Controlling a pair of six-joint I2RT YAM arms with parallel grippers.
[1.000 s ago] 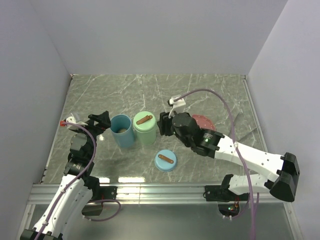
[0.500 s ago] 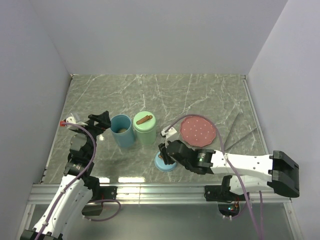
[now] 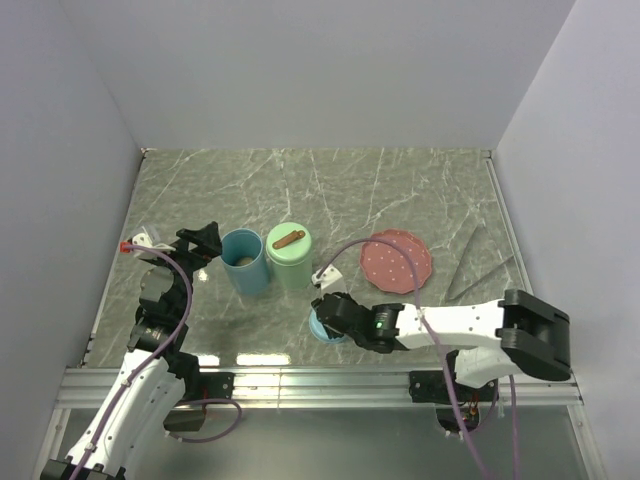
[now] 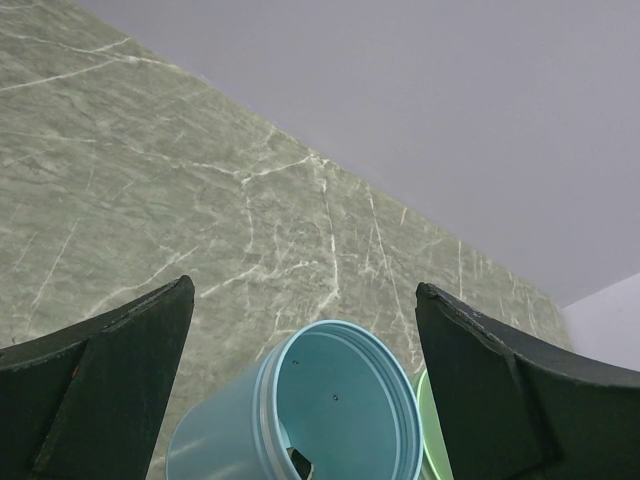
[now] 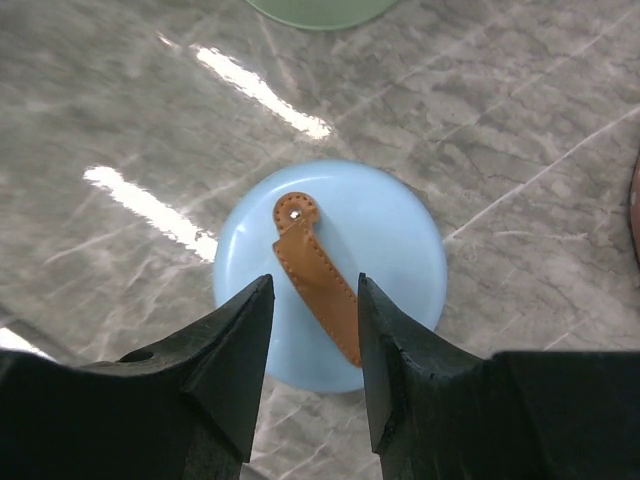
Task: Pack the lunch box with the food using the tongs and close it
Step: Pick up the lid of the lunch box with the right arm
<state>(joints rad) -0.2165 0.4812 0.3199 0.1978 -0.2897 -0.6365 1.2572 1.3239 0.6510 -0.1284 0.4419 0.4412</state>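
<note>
The lunch box is a blue round tub [image 3: 244,262] standing open, with a piece of food [image 4: 295,465] at its bottom. Its blue lid [image 5: 330,270] lies flat on the table near the front, a brown leather strap [image 5: 318,275] across its top. My right gripper [image 5: 315,280] hangs just above the lid, open, one finger on each side of the strap. In the top view this gripper [image 3: 328,312] covers most of the lid [image 3: 318,330]. My left gripper [image 4: 305,288] stands open just left of the blue tub. The tongs [image 3: 462,258] lie on the table at the right.
A green tub [image 3: 288,257] with its strapped lid on stands right beside the blue tub. A pink dotted plate [image 3: 397,260] with nothing on it lies between the tubs and the tongs. Grey walls enclose the table on three sides.
My right arm has swung from beside the green tub towards the front and now hangs over the blue lid, uncovering the pink plate. Its jaws narrowed a little. The left arm has not moved.
</note>
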